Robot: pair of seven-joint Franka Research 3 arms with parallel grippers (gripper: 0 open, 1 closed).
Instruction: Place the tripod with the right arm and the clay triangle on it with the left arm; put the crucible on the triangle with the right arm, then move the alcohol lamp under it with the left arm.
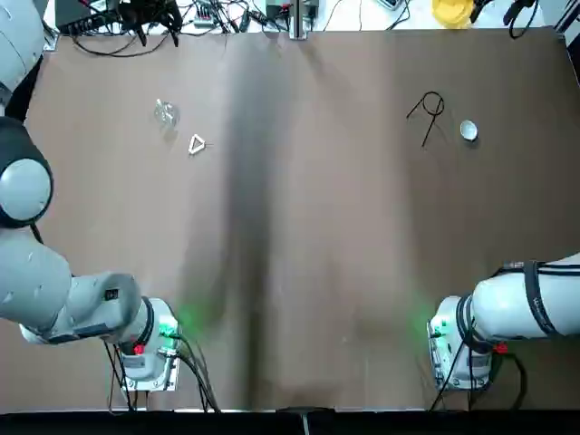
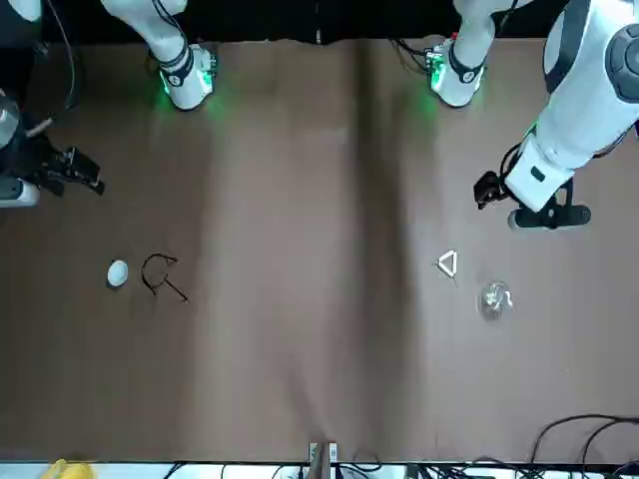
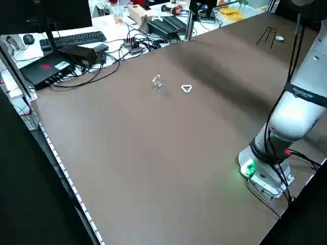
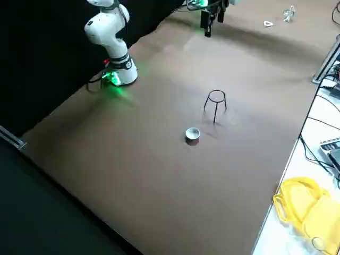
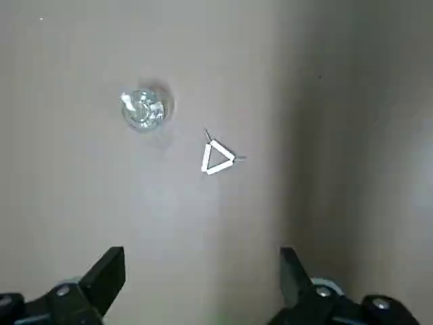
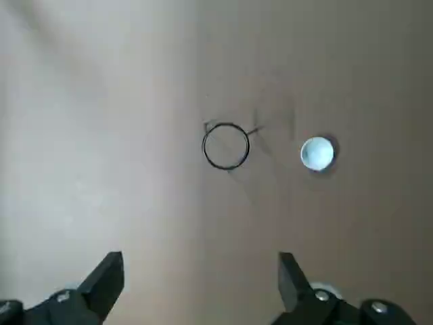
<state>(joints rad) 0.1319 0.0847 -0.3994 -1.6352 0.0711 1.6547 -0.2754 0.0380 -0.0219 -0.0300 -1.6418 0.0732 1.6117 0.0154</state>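
The tripod (image 1: 430, 111) stands upright at the far right of the table, its black ring (image 6: 226, 145) seen from above in the right wrist view. Just beside it sits the white crucible (image 1: 468, 130) (image 6: 316, 152). At the far left stands the glass alcohol lamp (image 1: 165, 113) (image 5: 143, 108), with the white clay triangle (image 1: 197, 145) (image 5: 216, 158) lying flat close by. My left gripper (image 5: 203, 277) hovers open, high above the lamp and triangle. My right gripper (image 6: 199, 277) hangs open above the tripod and crucible. Neither holds anything.
Both arm bases (image 1: 149, 349) (image 1: 458, 349) sit at the near edge with green lights. Cables and electronics (image 1: 181, 14) line the far edge, along with a yellow object (image 1: 450, 11). A keyboard (image 3: 76, 38) lies beyond the table's left side.
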